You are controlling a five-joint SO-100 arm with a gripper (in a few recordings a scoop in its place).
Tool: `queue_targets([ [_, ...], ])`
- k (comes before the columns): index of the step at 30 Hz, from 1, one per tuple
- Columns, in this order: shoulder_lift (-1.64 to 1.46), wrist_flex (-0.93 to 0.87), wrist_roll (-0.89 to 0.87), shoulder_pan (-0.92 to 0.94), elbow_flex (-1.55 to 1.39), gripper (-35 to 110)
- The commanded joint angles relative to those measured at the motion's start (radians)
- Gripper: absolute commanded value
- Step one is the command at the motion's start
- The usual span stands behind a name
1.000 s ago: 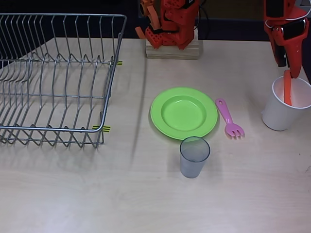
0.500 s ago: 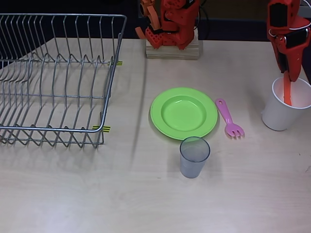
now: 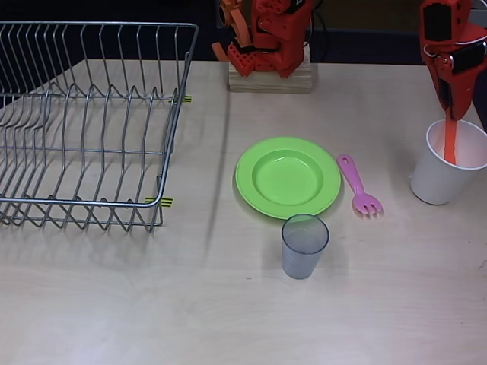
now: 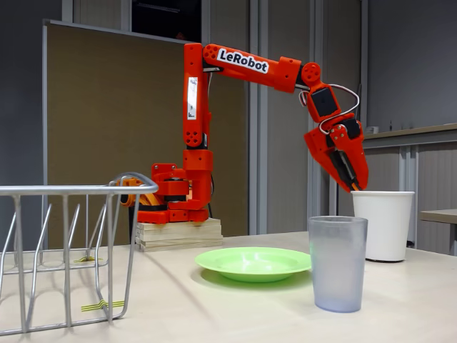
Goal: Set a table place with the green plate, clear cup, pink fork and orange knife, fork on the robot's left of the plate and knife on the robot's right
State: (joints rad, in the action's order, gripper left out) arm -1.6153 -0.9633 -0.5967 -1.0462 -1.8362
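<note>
Orange knife (image 3: 450, 142) is held upright in the pincer (image 3: 453, 114), which has closed on it over the white cup (image 3: 441, 175) at the table's (image 3: 228, 304) right, but its lifting out toward the green plate (image 3: 288, 176) has not begun.

Fixed view: the word "LeRobot" in black letters on a white label, set along the upper link of the orange-red robot arm (image 4: 246, 66). A second white vertical label on the arm's upright link (image 4: 192, 98) carries print too small to read. No other legible text.
</note>
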Motion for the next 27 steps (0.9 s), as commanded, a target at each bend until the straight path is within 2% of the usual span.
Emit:
queue_targets([
  [1,-0.046,-0.081,0.067,0.018,0.121,0],
  [6,-0.057,-0.225,0.135,0.028,0.36,0],
  [10,-0.121,-0.284,0.129,0.02,0.44,0],
  [18,-0.402,-0.333,0.13,0.011,0.35,0],
  [22,-0.594,-0.287,0.325,0.118,0.184,0],
  [27,-0.825,-0.224,0.71,0.367,-0.127,0],
])
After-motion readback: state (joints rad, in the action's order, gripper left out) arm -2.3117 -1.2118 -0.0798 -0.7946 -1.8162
